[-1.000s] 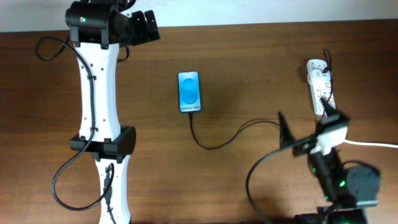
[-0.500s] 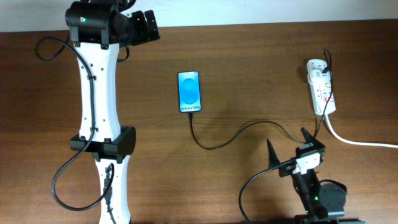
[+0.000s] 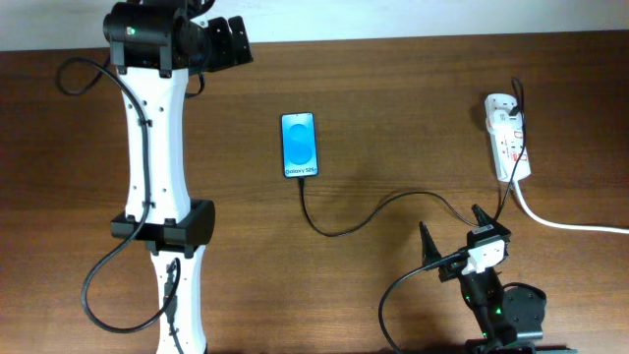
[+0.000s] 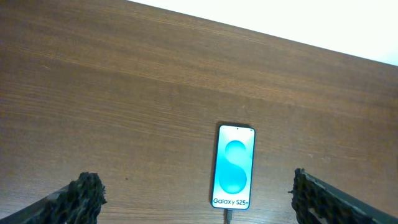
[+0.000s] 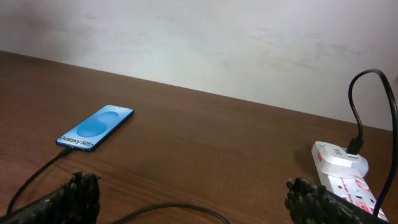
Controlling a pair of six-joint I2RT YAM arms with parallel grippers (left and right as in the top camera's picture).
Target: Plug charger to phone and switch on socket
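Observation:
The phone (image 3: 300, 145) lies flat mid-table, its blue screen lit with "Galaxy" text at the near end. It also shows in the left wrist view (image 4: 234, 166) and the right wrist view (image 5: 95, 129). The thin black charger cable (image 3: 364, 217) runs from the phone's near end across the table to the white socket (image 3: 507, 138) at the right, also in the right wrist view (image 5: 348, 174). My left gripper (image 3: 228, 39) is open and empty at the far left. My right gripper (image 3: 452, 236) is open and empty, low at the front, apart from the socket.
A thick white cord (image 3: 570, 224) leaves the socket toward the right edge. My left arm's white links (image 3: 157, 177) stretch along the table's left side. A pale wall (image 5: 199, 37) stands behind the table.
My right arm has come down almost straight, and its gripper now sits low near the cable. The left arm, phone and cable have not moved.

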